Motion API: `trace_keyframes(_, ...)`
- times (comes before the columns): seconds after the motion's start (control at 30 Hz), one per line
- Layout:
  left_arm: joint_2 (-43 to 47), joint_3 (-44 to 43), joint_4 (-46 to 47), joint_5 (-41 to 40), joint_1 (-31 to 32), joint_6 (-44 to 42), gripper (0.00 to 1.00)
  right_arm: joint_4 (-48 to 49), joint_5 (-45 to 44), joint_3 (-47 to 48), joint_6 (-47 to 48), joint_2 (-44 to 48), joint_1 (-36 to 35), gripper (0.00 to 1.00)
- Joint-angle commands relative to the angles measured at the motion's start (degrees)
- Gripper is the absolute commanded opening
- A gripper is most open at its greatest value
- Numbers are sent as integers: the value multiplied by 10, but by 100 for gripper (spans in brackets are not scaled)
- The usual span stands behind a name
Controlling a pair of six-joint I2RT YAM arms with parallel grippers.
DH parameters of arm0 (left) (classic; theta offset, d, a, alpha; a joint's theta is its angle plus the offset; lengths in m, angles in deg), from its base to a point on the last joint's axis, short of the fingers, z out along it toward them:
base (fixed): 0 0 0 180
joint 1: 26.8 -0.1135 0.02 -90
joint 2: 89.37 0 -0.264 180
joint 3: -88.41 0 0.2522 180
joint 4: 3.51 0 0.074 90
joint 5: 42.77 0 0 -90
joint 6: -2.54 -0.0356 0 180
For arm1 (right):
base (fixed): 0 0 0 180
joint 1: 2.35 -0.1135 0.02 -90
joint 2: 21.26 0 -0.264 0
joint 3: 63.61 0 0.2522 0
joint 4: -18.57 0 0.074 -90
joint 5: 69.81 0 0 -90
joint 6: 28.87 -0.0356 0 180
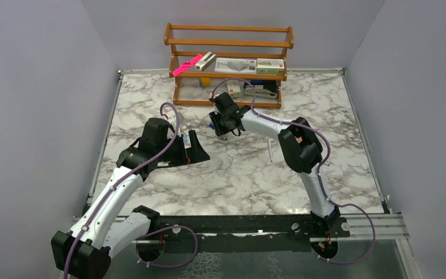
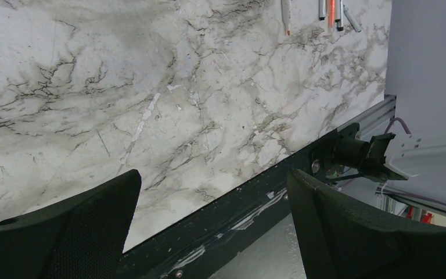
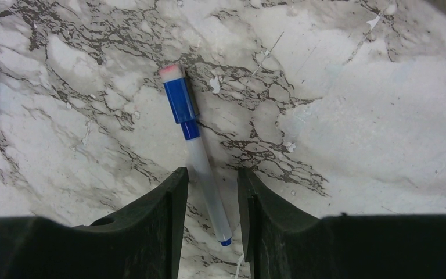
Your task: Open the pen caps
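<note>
Item: blue pen (image 3: 206,186), blue cap (image 3: 179,99) fitted, is lying on the marble table (image 3: 354,116). Its white barrel is running between the right gripper's (image 3: 212,174) fingers, with the cap beyond the tips. The jaws are standing partly apart, clamping nothing. The left gripper (image 2: 213,174) is gaping wide, holding nothing.

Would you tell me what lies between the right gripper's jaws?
The blue-capped pen lies there, by its white barrel, shown in the right wrist view.

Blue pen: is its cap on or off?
On. The blue cap covers one end of the pen, snug against its white barrel, as it lies flat on the table.
</note>
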Motion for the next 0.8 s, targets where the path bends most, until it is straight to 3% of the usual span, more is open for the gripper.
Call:
trace_keyframes(0.0, -4, 4, 16, 13, 2, -4, 99, -14, -21, 22, 12, -28, -4, 36)
trace_keyframes(0.5, -6, 9, 23, 20, 2, 8, 99, -59, -84, 23, 34, -61, -29, 33)
trace_keyframes(0.77, 1, 17, 28, 28, 2, 12, 99, -88, -92, -5, 17, -56, -35, 20)
